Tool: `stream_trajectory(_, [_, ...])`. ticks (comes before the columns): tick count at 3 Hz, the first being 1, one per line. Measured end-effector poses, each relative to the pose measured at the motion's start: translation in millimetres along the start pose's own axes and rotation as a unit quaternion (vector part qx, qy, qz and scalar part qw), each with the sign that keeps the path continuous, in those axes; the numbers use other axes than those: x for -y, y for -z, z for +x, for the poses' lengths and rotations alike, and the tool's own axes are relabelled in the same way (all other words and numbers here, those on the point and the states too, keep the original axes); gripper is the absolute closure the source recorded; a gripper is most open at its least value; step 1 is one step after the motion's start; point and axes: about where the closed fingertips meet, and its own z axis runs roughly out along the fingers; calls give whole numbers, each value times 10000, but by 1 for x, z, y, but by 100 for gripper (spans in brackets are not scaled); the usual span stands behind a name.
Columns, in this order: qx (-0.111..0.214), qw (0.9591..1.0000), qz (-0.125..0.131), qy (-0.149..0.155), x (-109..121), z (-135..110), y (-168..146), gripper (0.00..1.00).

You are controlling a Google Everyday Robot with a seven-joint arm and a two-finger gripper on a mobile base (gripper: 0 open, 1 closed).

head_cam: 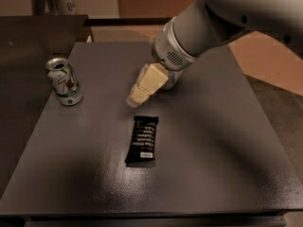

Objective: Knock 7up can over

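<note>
The 7up can, white and green with a red dot and a silver top, stands upright near the left edge of the dark grey table. My gripper, cream-coloured, hangs over the middle of the table, pointing down and to the left. It is to the right of the can, about a quarter of the table's width away and not touching it. The grey arm reaches in from the upper right.
A flat black snack bar wrapper lies just in front of the gripper. The clear water bottle is almost wholly hidden behind the arm's wrist. A dark counter adjoins the table on the left.
</note>
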Motion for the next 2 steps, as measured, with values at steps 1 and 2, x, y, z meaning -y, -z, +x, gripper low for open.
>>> stream_trajectory(1, [267, 9994, -160, -138, -5, -30, -33, 0])
stream_trajectory(2, [407, 9990, -99, -133, -15, -53, -61, 0])
